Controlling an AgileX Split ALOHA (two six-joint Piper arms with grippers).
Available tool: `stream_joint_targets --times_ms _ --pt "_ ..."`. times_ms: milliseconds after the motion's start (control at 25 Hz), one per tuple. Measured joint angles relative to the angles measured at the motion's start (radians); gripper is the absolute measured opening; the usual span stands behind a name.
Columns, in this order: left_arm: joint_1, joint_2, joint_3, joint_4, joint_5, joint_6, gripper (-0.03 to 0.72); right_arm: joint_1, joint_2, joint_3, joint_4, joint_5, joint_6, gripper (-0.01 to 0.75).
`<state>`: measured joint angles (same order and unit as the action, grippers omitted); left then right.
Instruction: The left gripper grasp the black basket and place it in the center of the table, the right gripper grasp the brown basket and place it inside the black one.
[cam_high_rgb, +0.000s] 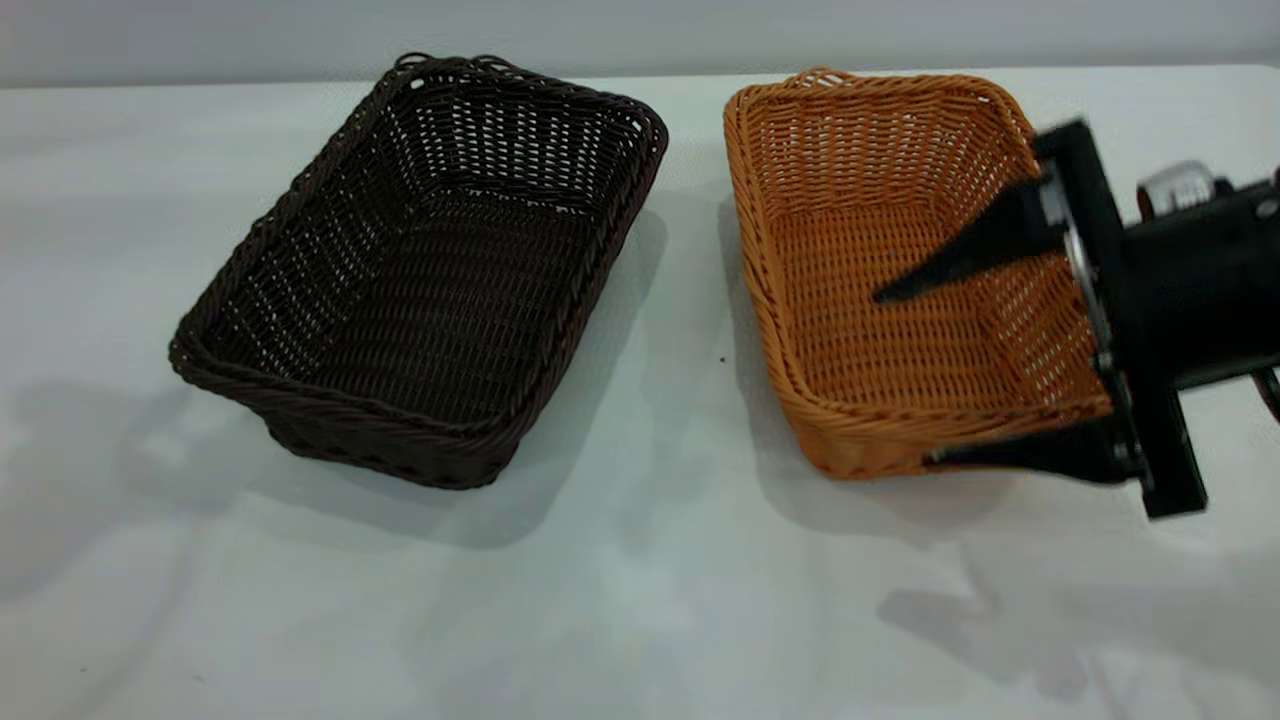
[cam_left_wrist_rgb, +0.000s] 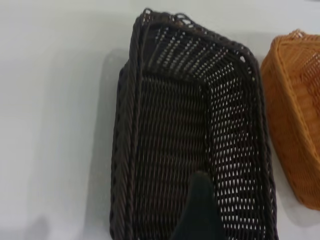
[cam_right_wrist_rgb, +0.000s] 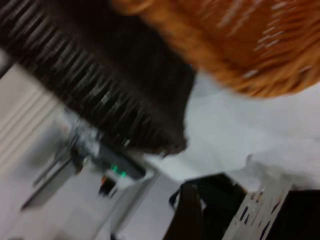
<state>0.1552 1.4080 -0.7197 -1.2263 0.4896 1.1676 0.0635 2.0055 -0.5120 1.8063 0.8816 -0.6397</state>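
Exterior view: right pincer (cam_high_rgb: 905, 375) spread wide astride brown basket (cam_high_rgb: 900, 270) lying front-to-back.

A strip of bare table (cam_high_rgb: 690, 330) separates the black basket (cam_high_rgb: 430, 270) from the brown basket (cam_high_rgb: 900, 270); the near table lies open.

Black basket (cam_high_rgb: 420, 270) beside orange-tan brown basket (cam_high_rgb: 900, 290) on white table (cam_high_rgb: 640, 600)

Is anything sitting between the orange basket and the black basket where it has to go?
No, only bare table lies between the brown basket and the black basket, which is empty. The right pincer straddles the brown basket's near corner.
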Motion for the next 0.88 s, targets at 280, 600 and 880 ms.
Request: stream_joint_targets --times_ms 280,600,880 --pt "0.0 0.008 0.0 -0.028 -0.005 0.018 0.531 0.06 0.004 -0.056 0.005 -0.214 0.06 0.575" --pt "0.0 0.061 -0.002 -0.09 -0.007 0.079 0.531 0.154 0.005 -0.141 0.005 -0.437 0.187 0.545" --pt "0.0 0.062 -0.003 -0.092 -0.006 0.091 0.531 0.218 0.052 -0.15 0.008 -0.478 0.231 0.531"
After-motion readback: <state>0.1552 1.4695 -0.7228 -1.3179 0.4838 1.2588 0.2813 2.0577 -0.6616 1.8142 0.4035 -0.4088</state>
